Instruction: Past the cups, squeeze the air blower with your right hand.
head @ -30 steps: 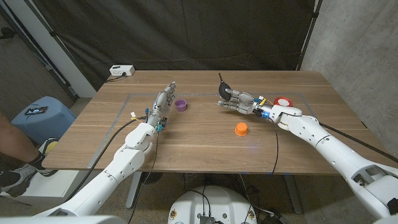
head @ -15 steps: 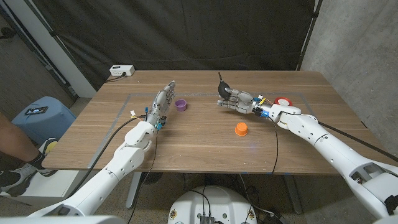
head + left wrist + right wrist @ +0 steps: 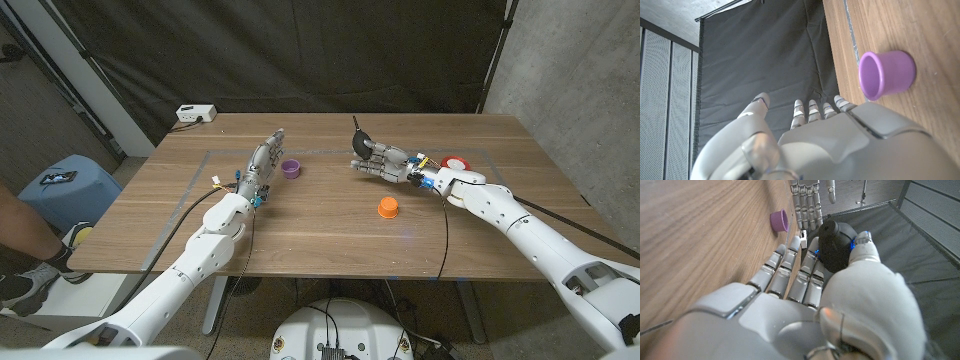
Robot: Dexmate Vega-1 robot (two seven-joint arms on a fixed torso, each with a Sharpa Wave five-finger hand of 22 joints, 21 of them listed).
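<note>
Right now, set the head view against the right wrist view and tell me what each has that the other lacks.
Head view alone: the orange cup, a red-and-white roll behind the right wrist, a white power strip at the table's far left corner.
Right wrist view alone: the thumb pressing the bulb from close up.
Both: the black air blower in the right hand, the purple cup, the left hand.

There's a white power strip (image 3: 196, 114) at my wooden table's (image 3: 320, 235) far left corner, and a red-and-white tape roll (image 3: 456, 162) near its right edge. Black curtain (image 3: 280, 55) hangs behind. A blue bin (image 3: 62, 190) and a person's leg (image 3: 22, 232) sit off left.
</note>
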